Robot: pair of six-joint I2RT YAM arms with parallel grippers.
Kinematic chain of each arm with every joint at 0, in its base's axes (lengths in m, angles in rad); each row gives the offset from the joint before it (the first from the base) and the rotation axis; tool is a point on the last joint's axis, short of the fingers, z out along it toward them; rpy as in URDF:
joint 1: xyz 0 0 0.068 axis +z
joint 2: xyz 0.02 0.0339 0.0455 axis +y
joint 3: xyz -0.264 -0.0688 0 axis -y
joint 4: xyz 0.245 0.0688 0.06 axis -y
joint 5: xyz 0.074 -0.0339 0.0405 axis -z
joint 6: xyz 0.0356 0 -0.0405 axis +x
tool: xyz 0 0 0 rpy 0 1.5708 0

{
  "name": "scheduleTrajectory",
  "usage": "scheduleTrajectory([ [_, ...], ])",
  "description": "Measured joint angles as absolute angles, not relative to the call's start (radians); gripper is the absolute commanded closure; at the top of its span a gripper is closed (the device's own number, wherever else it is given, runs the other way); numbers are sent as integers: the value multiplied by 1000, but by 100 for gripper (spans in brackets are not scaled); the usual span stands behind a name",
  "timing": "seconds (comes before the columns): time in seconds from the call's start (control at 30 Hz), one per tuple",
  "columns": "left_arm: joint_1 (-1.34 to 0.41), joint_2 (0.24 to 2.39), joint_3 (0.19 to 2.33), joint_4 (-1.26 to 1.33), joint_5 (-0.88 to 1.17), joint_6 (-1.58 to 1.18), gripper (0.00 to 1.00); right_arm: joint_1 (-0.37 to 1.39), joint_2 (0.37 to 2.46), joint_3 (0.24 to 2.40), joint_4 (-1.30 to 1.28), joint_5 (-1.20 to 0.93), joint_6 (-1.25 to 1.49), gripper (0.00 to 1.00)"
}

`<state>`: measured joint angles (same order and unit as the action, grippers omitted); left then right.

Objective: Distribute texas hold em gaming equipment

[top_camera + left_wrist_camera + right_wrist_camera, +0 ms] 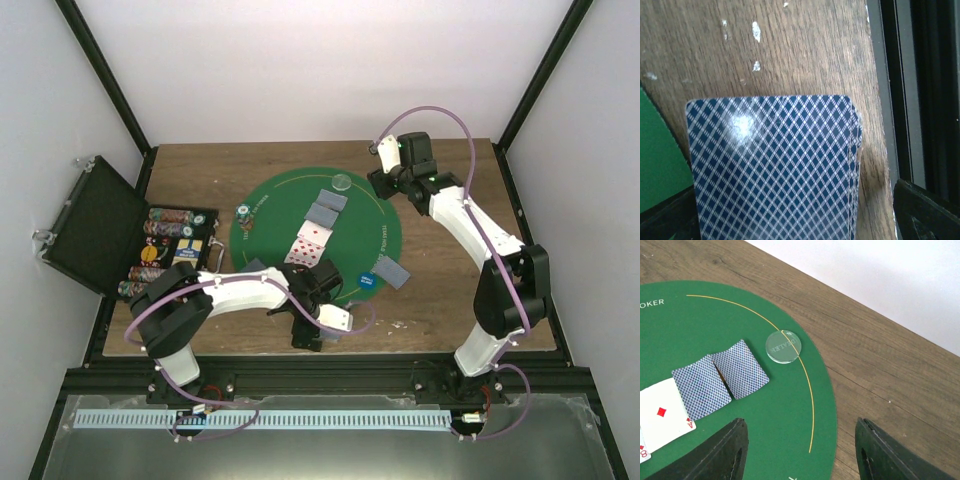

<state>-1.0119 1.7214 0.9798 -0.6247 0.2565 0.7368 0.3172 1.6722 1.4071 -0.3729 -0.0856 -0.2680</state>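
Observation:
A stack of blue-backed cards (775,170) fills the left wrist view and lies on the wood by the table's front rail. My left gripper (790,225) is open, one finger on each side of the stack with a gap on the right; in the top view it (306,332) is at the mat's near edge. My right gripper (810,455) is open and empty above the mat's far right rim (385,185). The clear dealer disc (783,346) and two face-down cards (720,377) lie ahead of it. Face-up red-pipped cards (310,243) lie mid-mat. The blue disc (370,282) sits near right. I see no orange disc.
The green mat (270,205) covers the table's middle. An open black case (95,225) with rows of chips stands at the left. A white-and-green chip (243,212) lies on the mat's left rim. More face-down cards lie at the right (393,270) and the near left (250,267).

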Motion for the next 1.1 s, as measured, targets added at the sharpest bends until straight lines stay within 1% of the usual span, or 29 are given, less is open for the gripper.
scheduleTrajectory([
  [0.17,-1012,1699,1046,-760,259,744,0,311,1662,1407,-374,-90,-259,39],
  [0.33,-1011,1632,1208,-932,266,743,0,255,1615,1396,-364,-136,-212,38],
  [0.4,-1005,1613,1273,-987,262,733,0,195,1569,1364,-340,-158,-179,36],
  [0.47,-970,1600,1353,-1029,258,704,0,126,1513,1309,-295,-186,-145,31],
  [0.5,-936,1596,1391,-1037,258,688,0,78,1470,1264,-261,-208,-121,26],
  [0.53,-877,1594,1438,-1038,268,662,0,46,1436,1227,-234,-223,-99,17],
  [0.57,-813,1592,1473,-1028,267,642,0,7,1396,1178,-189,-244,-78,5],
  [0.6,-723,1591,1514,-1010,272,611,0,-24,1335,1095,-114,-272,-58,1],
  [0.63,-630,1590,1546,-985,274,581,0,-62,1309,1062,-94,-280,-39,0],
  [0.67,-557,1590,1568,-964,271,558,0,-95,1256,984,-14,-300,-23,0],
  [0.77,-251,1590,1614,-857,288,439,0,-138,1132,792,157,-321,13,0],
  [0.87,-33,1586,1597,-745,294,319,0,-146,1067,643,305,-309,38,0],
  [0.93,71,1560,1525,-639,267,249,0,-148,1050,568,384,-301,49,0],
  [1.0,125,1493,1367,-489,184,182,0,-150,1043,500,461,-295,59,0],
  [1.1,123,1375,1056,-194,89,120,0,-152,1045,393,586,-296,69,0],
])
